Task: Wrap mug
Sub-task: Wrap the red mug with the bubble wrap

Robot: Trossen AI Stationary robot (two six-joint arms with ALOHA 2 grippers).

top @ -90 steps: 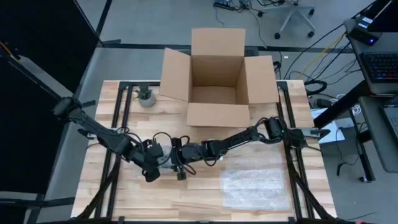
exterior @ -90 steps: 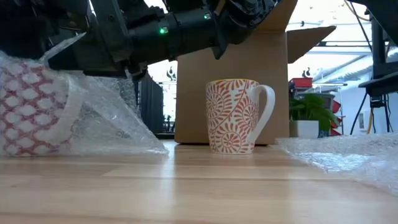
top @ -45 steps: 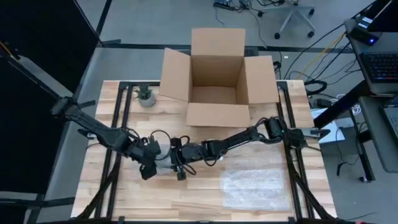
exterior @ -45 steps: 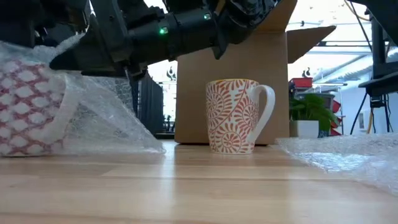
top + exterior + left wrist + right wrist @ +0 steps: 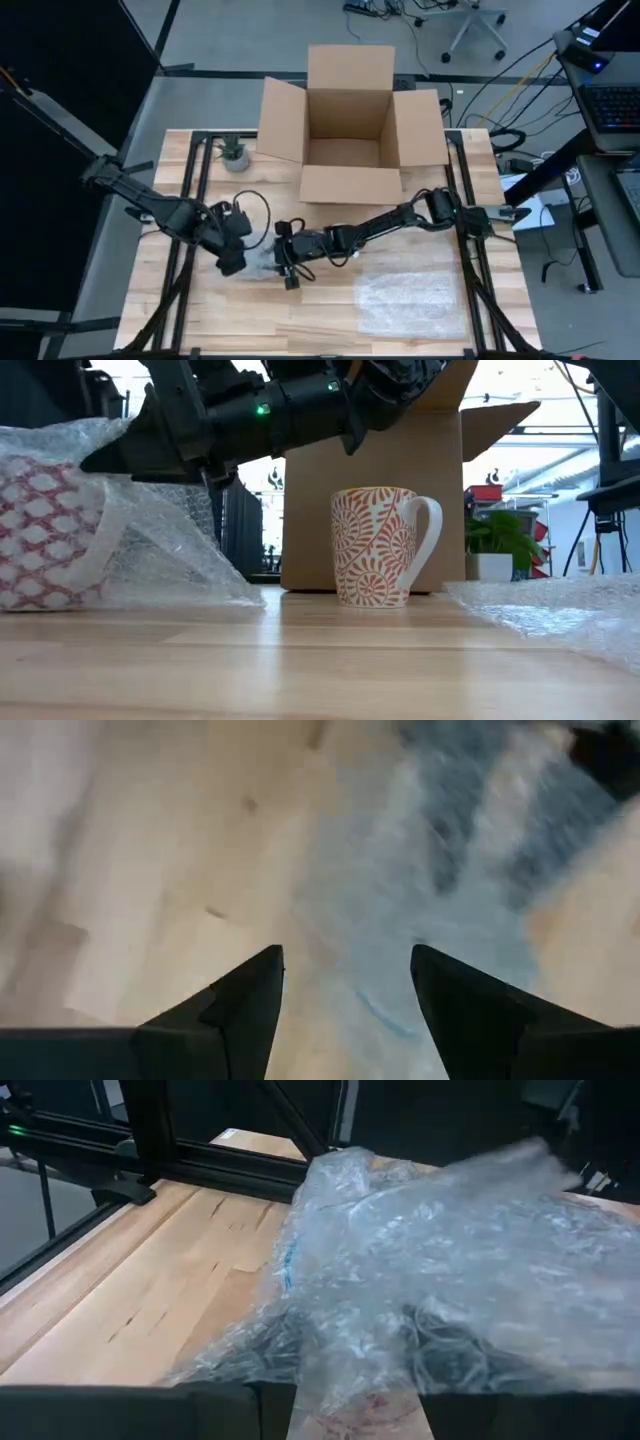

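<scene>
Toward the left half of the table (image 5: 420,330), the left gripper (image 5: 232,262) hangs low with fingers spread and empty beside the bubble wrap (image 5: 160,540) over a red-patterned mug (image 5: 45,535) — the right gripper (image 5: 287,262), on its arm stretched flat from the right edge, is clamped on that wrap's other side. Two mugs show — the wrapped one and an orange-patterned mug (image 5: 380,545) standing bare before the single cardboard box (image 5: 350,125); a second bubble-wrap sheet (image 5: 410,300) lies near the front right corner.

Readable text: none in any view.
Cardboard box (image 5: 350,120): plain flaps, no print.
Mugs: patterns only, no lettering.
Arm's green light: no label legible.
</scene>
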